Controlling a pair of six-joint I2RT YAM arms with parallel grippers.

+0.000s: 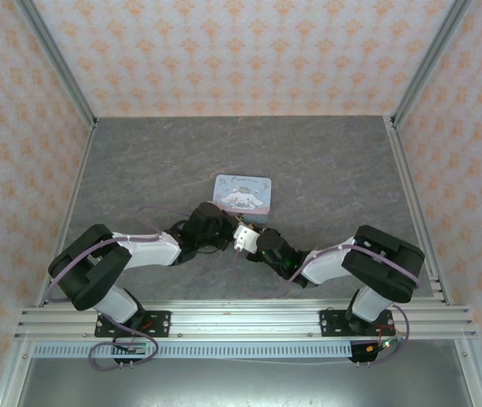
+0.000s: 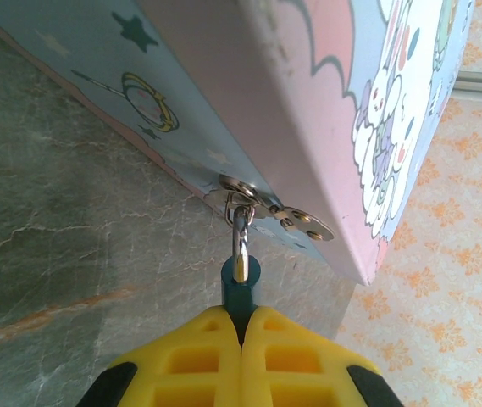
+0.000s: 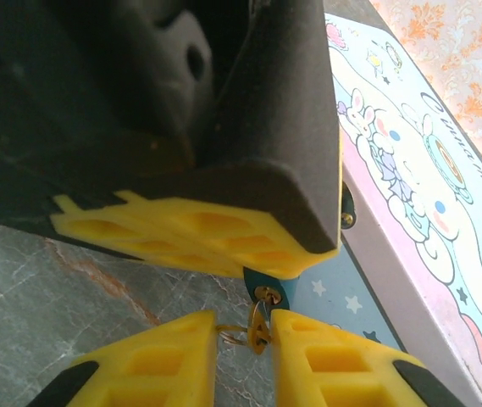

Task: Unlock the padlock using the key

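The tiny teal padlock (image 2: 242, 284) hangs by its silvery shackle (image 2: 240, 242) from the hasp on the light-blue cartoon tin (image 2: 325, 102). My left gripper (image 2: 242, 326) is shut on the padlock's body. In the right wrist view the padlock's underside (image 3: 271, 291) pokes out below the left gripper's yellow fingers (image 3: 198, 233). The small key (image 3: 259, 319) sits in its keyhole, a thin ring (image 3: 235, 333) dangling from it. My right gripper (image 3: 244, 339) is open around the key, whose head touches the right-hand finger (image 3: 334, 360). Both grippers (image 1: 242, 238) meet just in front of the tin (image 1: 243, 193).
The tin stands on the grey marbled tabletop (image 1: 325, 170), enclosed by patterned walls and metal frame posts (image 1: 54, 59). Both arms (image 1: 139, 250) fold inward from the near rail (image 1: 241, 318). Open table lies behind and to either side of the tin.
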